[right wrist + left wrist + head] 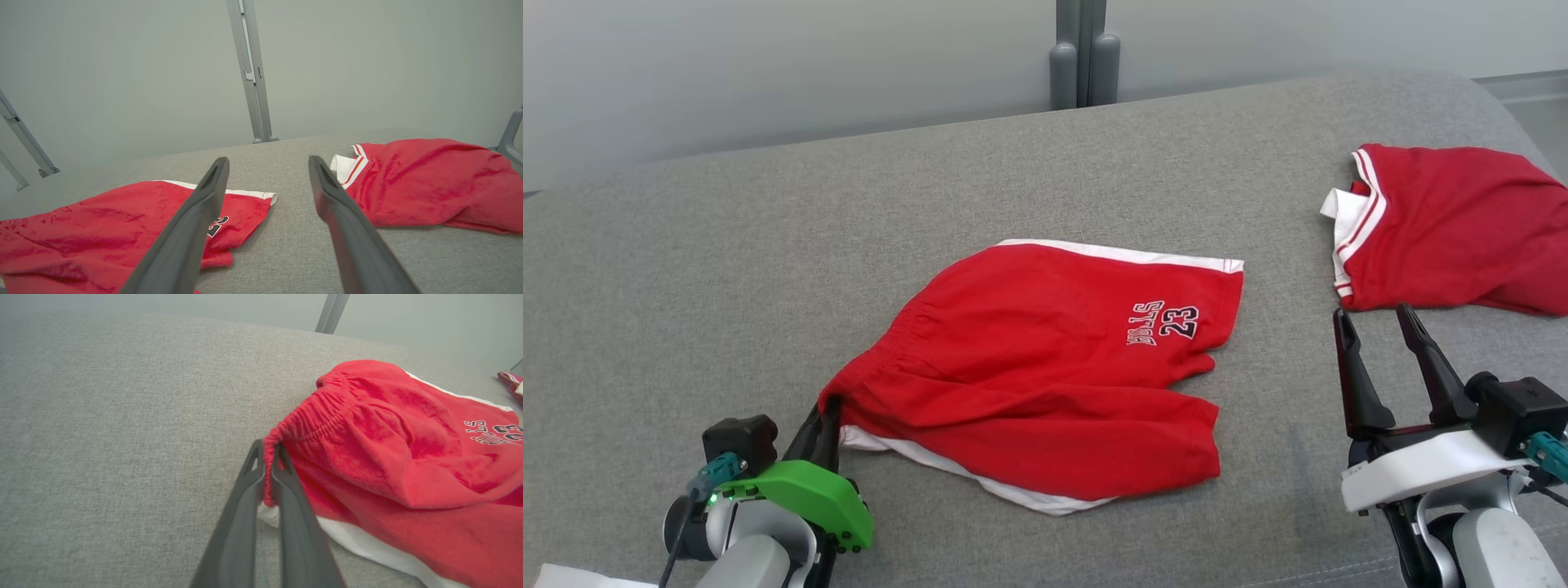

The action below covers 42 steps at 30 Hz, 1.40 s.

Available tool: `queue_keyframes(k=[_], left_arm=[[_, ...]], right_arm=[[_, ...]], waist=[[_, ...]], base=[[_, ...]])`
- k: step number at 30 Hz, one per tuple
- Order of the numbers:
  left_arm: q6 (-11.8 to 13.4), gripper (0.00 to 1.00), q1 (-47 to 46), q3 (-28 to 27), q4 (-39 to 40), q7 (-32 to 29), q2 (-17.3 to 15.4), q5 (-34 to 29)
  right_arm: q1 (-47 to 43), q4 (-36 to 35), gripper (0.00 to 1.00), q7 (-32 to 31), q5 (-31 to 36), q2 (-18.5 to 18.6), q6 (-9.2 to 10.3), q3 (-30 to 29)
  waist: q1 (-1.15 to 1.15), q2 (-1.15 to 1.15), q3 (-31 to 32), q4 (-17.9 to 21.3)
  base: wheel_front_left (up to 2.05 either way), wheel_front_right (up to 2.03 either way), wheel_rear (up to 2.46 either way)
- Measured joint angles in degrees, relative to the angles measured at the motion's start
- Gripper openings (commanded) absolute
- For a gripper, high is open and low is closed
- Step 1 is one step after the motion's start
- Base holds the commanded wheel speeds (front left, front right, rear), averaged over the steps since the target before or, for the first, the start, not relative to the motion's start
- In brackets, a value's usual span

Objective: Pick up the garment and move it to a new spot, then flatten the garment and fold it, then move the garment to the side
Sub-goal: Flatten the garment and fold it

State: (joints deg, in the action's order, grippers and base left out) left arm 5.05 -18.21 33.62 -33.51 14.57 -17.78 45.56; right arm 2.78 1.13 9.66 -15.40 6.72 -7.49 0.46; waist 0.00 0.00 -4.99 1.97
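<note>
The garment, red shorts [1045,367] with white trim and a "Bulls 23" print, lies loosely spread in the middle of the grey padded surface [727,269]. My left gripper [827,416] is at the lower left, shut on the near-left corner of the elastic waistband. In the left wrist view the bunched waistband of the shorts [388,449] is pinched between the tips of the left gripper [267,447]. My right gripper [1376,322] stands open at the lower right, holding nothing, to the right of the shorts [102,232]. The right gripper [267,163] points between the two red cloths.
A second red garment [1454,229] with a white and red striped collar lies crumpled at the far right, just beyond the right fingertips, also seen as the red top [429,183]. A grey post [1085,53] rises behind the surface against a pale wall.
</note>
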Motion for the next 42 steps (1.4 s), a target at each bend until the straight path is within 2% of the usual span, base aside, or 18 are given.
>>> queue_keyframes(k=[1,2,3,5,6,7,14,20,27,37,38,42], left_arm=[[0.0,0.0,0.0,-0.02,-0.13,0.05,0.05,0.11],[0.0,0.06,0.02,-0.02,-0.29,0.07,0.11,0.13],[-0.01,0.15,0.02,-0.02,-0.42,0.08,0.18,0.16],[-0.08,0.26,0.05,-0.01,-0.66,0.11,0.26,0.2],[-0.08,0.38,0.08,-0.03,-0.8,0.11,0.27,0.22],[-0.08,1.0,0.14,-0.05,-0.9,0.11,0.29,0.26],[-0.21,1.0,1.1,0.03,0.51,0.15,-0.11,0.08],[1.05,1.0,2.61,-0.1,4.55,0.21,-1.6,-1.46],[4.02,1.0,5.16,-0.92,13.01,0.46,-3.66,-3.16],[8.58,1.0,10.33,-5.56,27.5,0.58,-5.24,-7.11],[8.92,1.0,11.95,-6.83,30.74,0.59,-5.26,-8.58],[8.81,1.0,15.85,-9.71,34.9,0.6,-4.76,-11.57]], right_arm=[[0.0,0.09,1.0,0.0,-0.1,0.02,0.0,0.01],[0.0,0.2,1.0,0.0,-0.14,0.05,0.0,0.01],[0.0,0.3,1.0,0.0,-0.15,0.08,0.0,0.0],[0.0,0.41,1.0,0.0,-0.15,0.07,0.0,0.08],[-0.01,0.45,1.0,0.0,-0.15,0.05,0.0,0.1],[-0.01,0.49,1.0,0.0,-0.15,0.05,0.0,0.13],[-0.11,0.75,1.0,0.01,-0.16,0.01,0.0,0.35],[-0.46,0.91,1.0,-0.08,-0.3,0.02,0.0,0.42],[-0.96,0.89,1.0,-0.33,-0.35,0.1,0.0,0.57],[-2.16,1.04,1.0,-0.31,-0.74,0.36,0.0,0.45],[-2.68,0.98,1.0,-0.31,-0.8,0.34,0.0,0.38],[-3.11,0.2,1.0,-0.24,-0.81,0.35,0.0,0.16]], waist=[[0.0,0.0,0.12,0.01],[0.0,0.0,0.25,0.01],[0.0,0.0,0.36,0.0],[0.0,0.0,0.59,-0.03],[0.0,0.0,0.71,-0.07],[0.0,0.0,0.82,-0.11],[0.0,0.0,1.47,-0.56],[0.0,0.0,2.24,-1.1],[0.0,0.0,2.75,-2.07],[0.0,0.0,3.4,-3.47],[0.0,0.0,3.67,-3.69],[0.0,0.0,3.81,-3.92]], base=[[0.0,0.0,0.0],[0.0,0.0,0.0],[0.0,0.0,0.0],[0.0,0.0,0.0],[0.0,0.0,0.0],[0.0,0.0,0.0],[0.0,0.0,0.0],[0.0,0.0,0.0],[0.0,0.0,0.0],[0.0,0.0,0.0],[0.0,0.0,0.0],[0.0,0.0,0.0]])
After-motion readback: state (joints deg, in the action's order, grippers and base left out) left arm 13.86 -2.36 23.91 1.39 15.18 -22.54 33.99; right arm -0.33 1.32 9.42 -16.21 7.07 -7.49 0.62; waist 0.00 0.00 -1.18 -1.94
